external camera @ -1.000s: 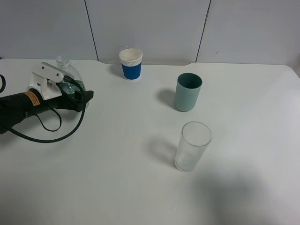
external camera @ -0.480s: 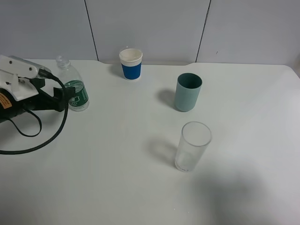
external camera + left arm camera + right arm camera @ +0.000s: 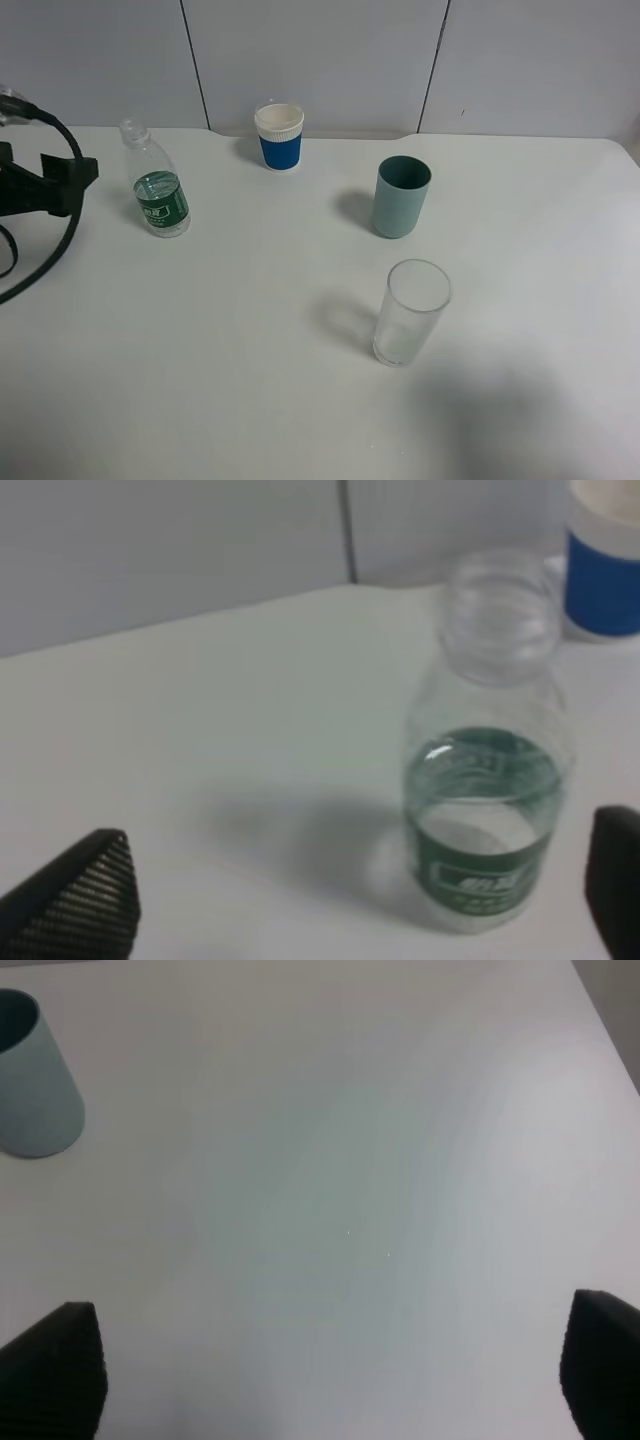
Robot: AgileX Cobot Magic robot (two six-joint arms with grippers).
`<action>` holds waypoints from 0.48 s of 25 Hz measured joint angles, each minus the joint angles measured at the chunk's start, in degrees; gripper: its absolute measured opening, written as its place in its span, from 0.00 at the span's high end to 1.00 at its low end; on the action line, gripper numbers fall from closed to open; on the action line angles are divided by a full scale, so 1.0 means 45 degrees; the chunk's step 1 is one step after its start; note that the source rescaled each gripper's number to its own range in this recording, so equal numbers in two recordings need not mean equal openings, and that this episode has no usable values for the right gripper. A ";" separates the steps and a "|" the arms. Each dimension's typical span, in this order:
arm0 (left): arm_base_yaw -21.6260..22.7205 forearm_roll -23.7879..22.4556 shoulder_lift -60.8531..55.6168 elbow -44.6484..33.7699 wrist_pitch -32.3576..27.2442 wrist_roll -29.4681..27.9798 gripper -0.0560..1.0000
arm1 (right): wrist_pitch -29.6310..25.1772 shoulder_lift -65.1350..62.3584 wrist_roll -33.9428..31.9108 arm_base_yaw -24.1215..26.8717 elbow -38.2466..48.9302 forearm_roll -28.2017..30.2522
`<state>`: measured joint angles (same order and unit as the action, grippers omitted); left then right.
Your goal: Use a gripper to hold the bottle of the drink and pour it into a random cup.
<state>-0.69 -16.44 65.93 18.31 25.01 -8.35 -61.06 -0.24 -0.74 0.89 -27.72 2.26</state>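
The bottle of the drink stands upright and uncapped at the back left of the table, clear with a green label band and a little liquid inside. It also shows in the left wrist view, ahead of the fingertips. My left gripper is open and empty at the left edge, well apart from the bottle. The white paper cup with a blue sleeve stands at the back middle and shows in the left wrist view. My right gripper is open and empty over bare table; the exterior view does not show it.
A teal-green plastic cup stands right of centre and also shows in the right wrist view. A clear glass tumbler stands nearer the front. Black cables trail from the left arm. The white table ends at a grey wall behind.
My left gripper was around the bottle a second ago. It has let go and drawn back to the left edge. The bottle stays upright where it was.
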 joint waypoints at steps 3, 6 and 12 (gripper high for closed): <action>0.0000 0.0143 -0.1316 0.0714 -0.2277 -0.0312 0.21 | 0.0000 0.0000 0.0000 0.0000 0.0000 0.0000; 0.0000 0.0169 -0.2401 0.1602 -0.4573 -0.0664 0.21 | 0.0000 0.0000 0.0000 0.0000 0.0000 0.0000; 0.0000 0.0194 -0.4177 0.3503 -0.9398 -0.0721 0.21 | 0.0000 0.0000 0.0000 0.0000 0.0000 0.0000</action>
<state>-0.69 -15.56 47.14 34.07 -17.28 -11.59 -61.06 -0.24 -0.74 0.89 -27.72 2.26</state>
